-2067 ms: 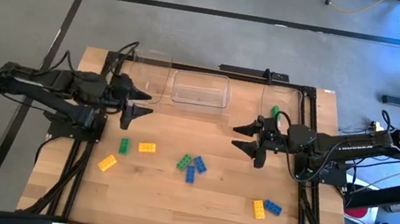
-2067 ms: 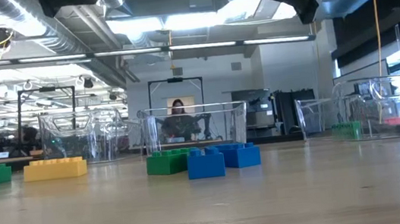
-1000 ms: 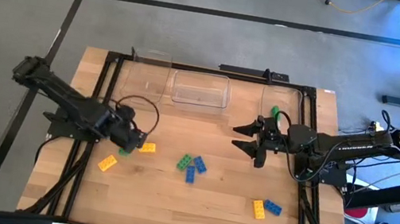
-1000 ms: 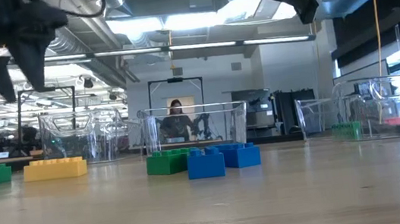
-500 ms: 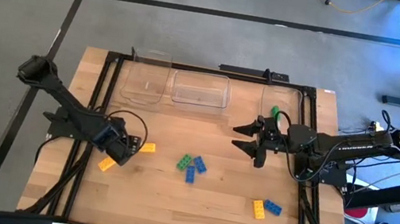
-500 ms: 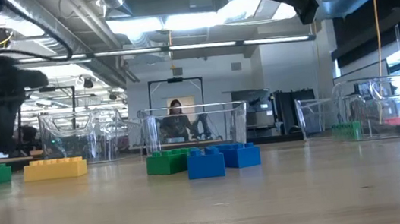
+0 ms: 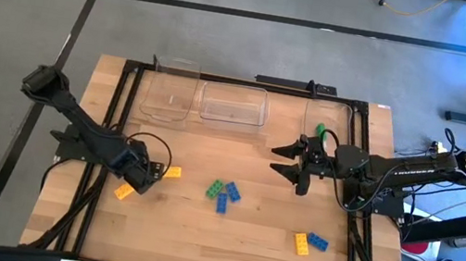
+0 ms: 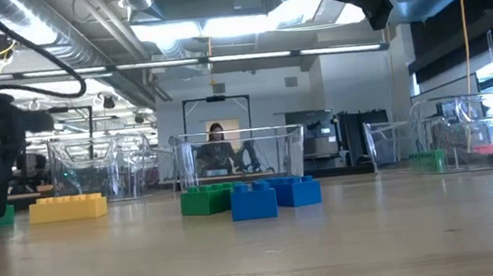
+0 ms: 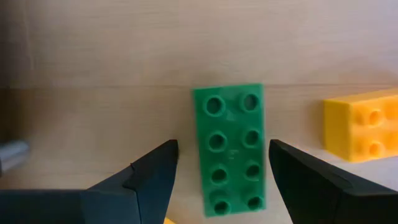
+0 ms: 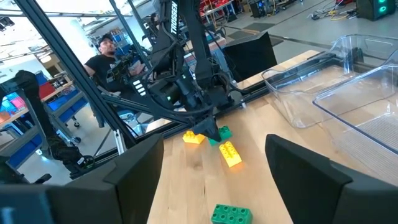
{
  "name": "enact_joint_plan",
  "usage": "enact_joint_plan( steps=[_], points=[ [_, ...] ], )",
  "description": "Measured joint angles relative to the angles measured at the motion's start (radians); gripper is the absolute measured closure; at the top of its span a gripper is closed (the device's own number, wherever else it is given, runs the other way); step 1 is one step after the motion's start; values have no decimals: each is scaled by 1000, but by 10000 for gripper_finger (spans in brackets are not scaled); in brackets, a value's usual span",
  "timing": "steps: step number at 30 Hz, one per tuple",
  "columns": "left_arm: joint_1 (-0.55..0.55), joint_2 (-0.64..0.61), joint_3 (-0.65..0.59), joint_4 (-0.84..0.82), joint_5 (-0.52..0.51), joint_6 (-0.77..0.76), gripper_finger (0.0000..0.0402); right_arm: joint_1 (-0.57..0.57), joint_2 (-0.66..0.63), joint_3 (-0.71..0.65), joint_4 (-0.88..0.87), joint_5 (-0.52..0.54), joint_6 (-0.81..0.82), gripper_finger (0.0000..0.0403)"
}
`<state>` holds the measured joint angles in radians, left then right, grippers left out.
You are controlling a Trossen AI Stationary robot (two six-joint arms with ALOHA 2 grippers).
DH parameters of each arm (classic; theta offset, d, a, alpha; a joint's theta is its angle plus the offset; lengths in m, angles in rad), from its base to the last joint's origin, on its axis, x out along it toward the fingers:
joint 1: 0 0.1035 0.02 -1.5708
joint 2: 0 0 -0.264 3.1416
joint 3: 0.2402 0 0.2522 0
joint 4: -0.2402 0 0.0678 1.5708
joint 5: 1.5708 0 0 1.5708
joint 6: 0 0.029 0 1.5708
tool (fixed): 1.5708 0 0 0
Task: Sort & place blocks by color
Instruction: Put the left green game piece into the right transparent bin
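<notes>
At the left of the table (image 7: 197, 237), the left gripper (image 9: 221, 180) is down over a green block (image 9: 229, 149), its two fingers spread wide, one on each long side, with a gap between each finger and the block. Nothing is gripped yet. In the high view this gripper (image 7: 144, 173) covers the green block, with a yellow block (image 7: 172, 172) just beside it and another yellow block (image 7: 124, 191) near it toward the front edge. The step in hand looks like the approach to picking the green block; the next move calls for lowering the fingers fully and closing them squarely across its short width, without nudging the yellow neighbour.

Toward the middle lies a cluster of green and blue blocks (image 7: 223, 192) touching one another. At the back stand three clear bins (image 7: 233, 104); the rightmost seems to hold a green piece (image 7: 319, 129).

On the right, the right gripper (image 7: 288, 161) hangs above the table with fingers apart, holding nothing, waiting. Near the front right lie a yellow and blue pair (image 7: 310, 243)
</notes>
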<state>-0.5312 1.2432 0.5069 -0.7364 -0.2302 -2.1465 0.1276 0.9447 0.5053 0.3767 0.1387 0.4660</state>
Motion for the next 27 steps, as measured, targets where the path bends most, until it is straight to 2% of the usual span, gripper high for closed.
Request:
enact_joint_plan(
  steps=[8,11,17,22,27],
  points=[
    [-2,20,0,6,23,17,165,0,0,0,0,0,-1,118],
    [-2,20,-1,10,32,46,193,0,0,0,0,0,0,118],
    [-2,-17,-6,9,49,158,271,0,0,0,0,0,0,118],
    [-2,-130,-6,-3,20,244,272,0,0,0,0,0,1,118],
    [-2,-320,-5,1,-139,327,272,0,1,0,28,1,26,118]
  ],
)
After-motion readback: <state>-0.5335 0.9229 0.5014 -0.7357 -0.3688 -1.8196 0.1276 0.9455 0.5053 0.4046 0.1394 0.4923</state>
